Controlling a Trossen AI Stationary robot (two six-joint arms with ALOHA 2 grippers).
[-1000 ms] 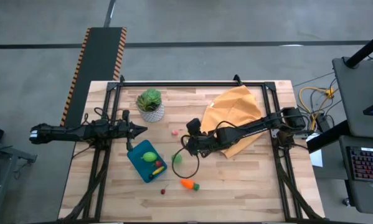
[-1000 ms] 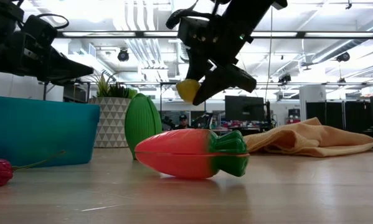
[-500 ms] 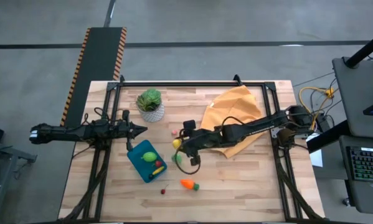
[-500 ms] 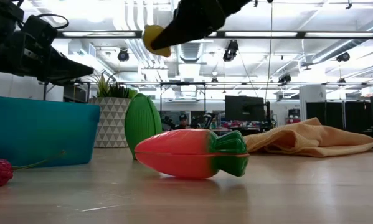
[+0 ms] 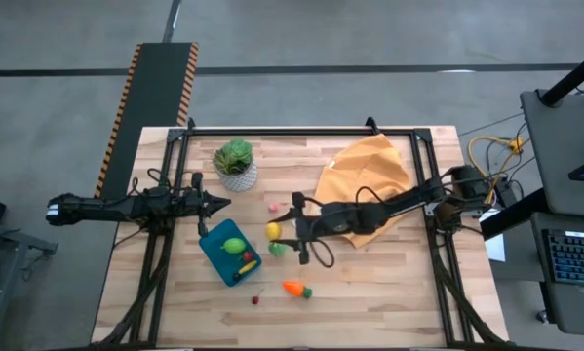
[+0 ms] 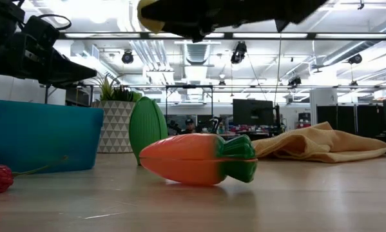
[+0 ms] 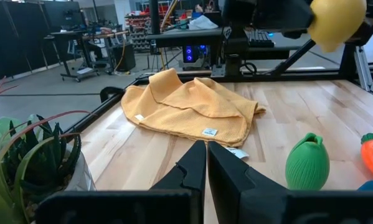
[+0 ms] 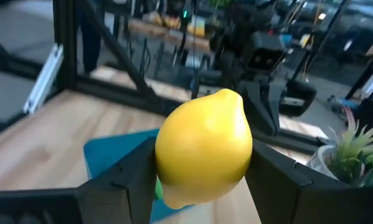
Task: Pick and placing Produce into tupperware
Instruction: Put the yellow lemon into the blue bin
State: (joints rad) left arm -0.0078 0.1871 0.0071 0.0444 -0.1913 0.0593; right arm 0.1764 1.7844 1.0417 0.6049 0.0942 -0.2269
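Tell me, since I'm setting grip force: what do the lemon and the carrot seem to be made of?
Lemon, held by the right gripper: smooth matte yellow, probably plastic or foam; hardness unclear. Carrot: likely hard plastic, with a glossy sheen and a moulded seam along its side.

tupperware: left of table centre, holding produce
Plant: behind the tupperware
Cloth: back right
Lemon: in right gripper, raised, just right of tupperware
Carrot: front, right of tupperware
Left gripper: just behind tupperware
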